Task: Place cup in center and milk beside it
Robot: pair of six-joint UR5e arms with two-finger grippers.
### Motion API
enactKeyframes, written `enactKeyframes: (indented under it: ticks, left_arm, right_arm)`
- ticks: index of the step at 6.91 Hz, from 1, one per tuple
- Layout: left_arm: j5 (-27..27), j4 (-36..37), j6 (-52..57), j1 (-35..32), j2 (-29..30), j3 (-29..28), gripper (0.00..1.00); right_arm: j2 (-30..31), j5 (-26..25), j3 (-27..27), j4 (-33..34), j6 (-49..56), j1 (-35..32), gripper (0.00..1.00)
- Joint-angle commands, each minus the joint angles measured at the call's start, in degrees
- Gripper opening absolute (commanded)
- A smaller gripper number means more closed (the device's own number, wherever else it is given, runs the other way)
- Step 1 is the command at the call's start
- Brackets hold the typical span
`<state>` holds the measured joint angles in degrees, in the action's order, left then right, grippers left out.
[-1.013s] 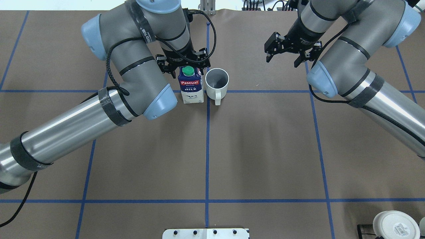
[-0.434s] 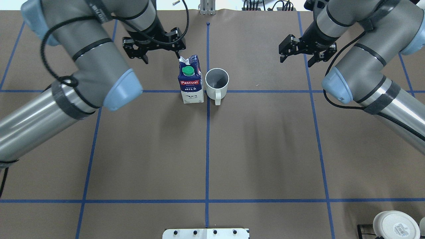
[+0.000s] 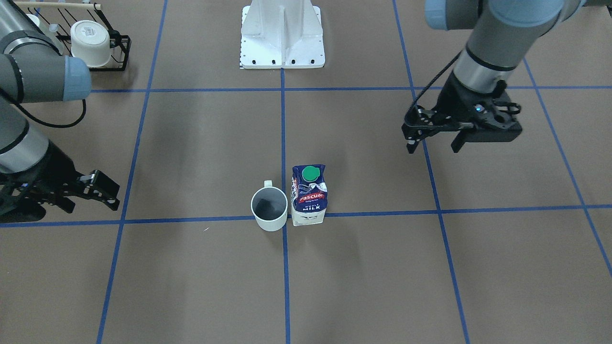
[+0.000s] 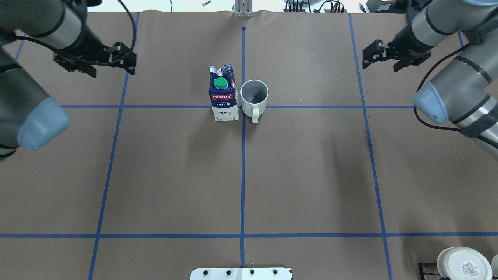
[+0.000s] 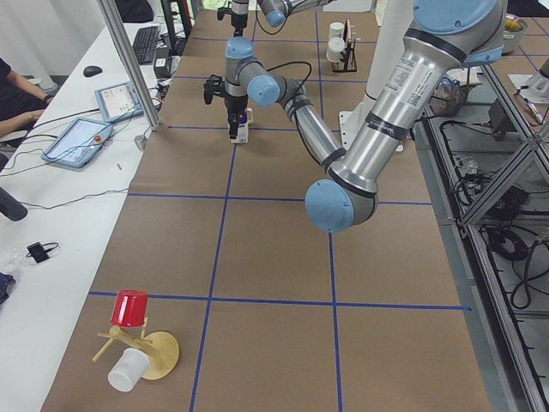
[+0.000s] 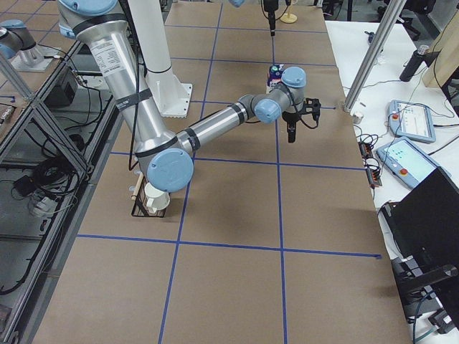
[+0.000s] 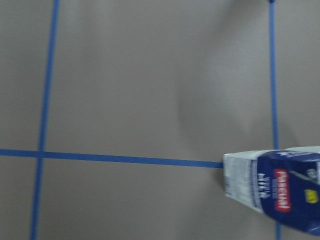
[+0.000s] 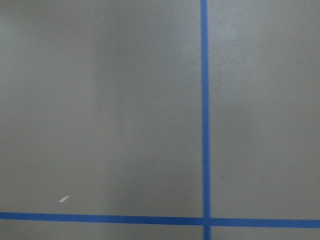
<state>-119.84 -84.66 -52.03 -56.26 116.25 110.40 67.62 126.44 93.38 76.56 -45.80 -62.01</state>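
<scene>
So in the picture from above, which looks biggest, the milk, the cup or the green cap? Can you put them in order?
Largest to smallest, as they look in the overhead view:
1. The milk, which covers the most space.
2. The cup, a bit smaller even counting its handle.
3. The green cap, by far the smallest.
</scene>
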Motion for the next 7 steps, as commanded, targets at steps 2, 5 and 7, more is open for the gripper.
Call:
enactKeyframes:
  ticks: [2,5,7]
  left_arm:
    - [-0.04,-9.77,4.65,-6.55,-14.59,-2.02,0.98]
    - [-9.13,-11.50,27.77,-16.91,-25.42,-6.49,0.98]
    - [-9.89,-11.67,34.61,-23.60,-29.57,-11.23,0.98]
  right_arm:
    - [9.09,5.02,-5.29,-0.10,23.24,-11.86,1.00]
    - [11.82,7.24,-11.81,3.13,34.28,-20.94,1.00]
    - [12.88,8.38,-11.47,9.63,34.28,-24.46,1.00]
